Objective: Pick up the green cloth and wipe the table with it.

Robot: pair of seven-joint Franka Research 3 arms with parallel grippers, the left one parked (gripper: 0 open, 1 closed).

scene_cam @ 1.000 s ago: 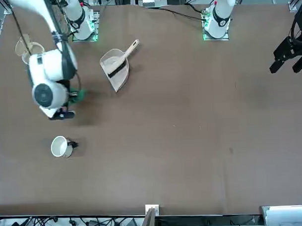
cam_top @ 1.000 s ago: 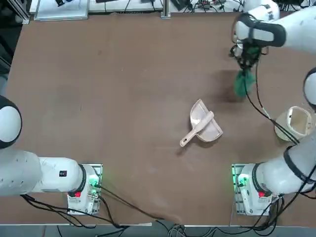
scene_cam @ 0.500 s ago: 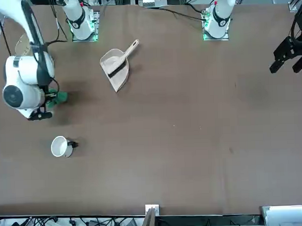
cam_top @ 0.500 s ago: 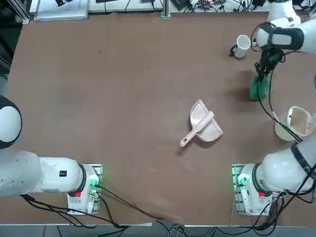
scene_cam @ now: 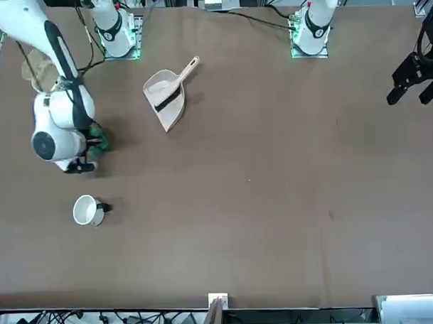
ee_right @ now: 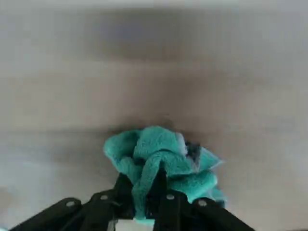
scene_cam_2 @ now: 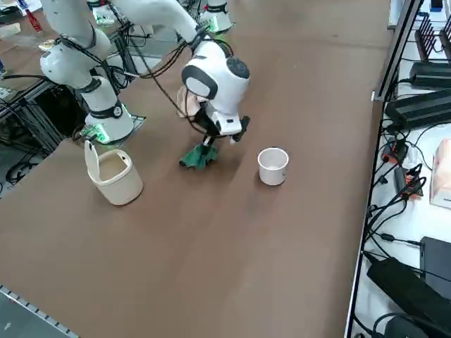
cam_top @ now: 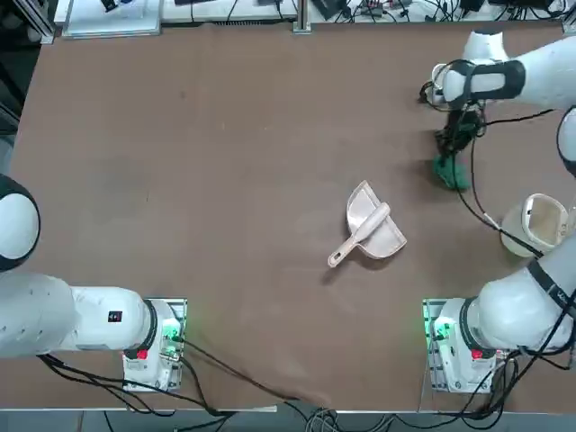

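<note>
The right gripper (ee_right: 143, 195) has its fingers (ee_right: 166, 192) clamped on the green cloth (cam_top: 449, 171), which bunches just below them against the worktop (cam_top: 225, 180). Since half a second ago, fingers and cloth have slid back from the worktop's right edge toward the dustpan (cam_top: 371, 227), the white cup (scene_cam_2: 273, 166) beside them.

My right arm reaches out long from its base, bent at the elbow, with the wrist turned so my right gripper (cam_top: 453, 148) points down at the bench (cam_top: 225, 180). The gripper sits just to the robot's side of the white cup (scene_cam_2: 273, 166), low over the bench. Its two fingers (ee_right: 166, 195) stand close together, pinched on a fold of the green cloth (ee_right: 161, 159), which bunches out beyond the fingertips and rests on the bench.
</note>
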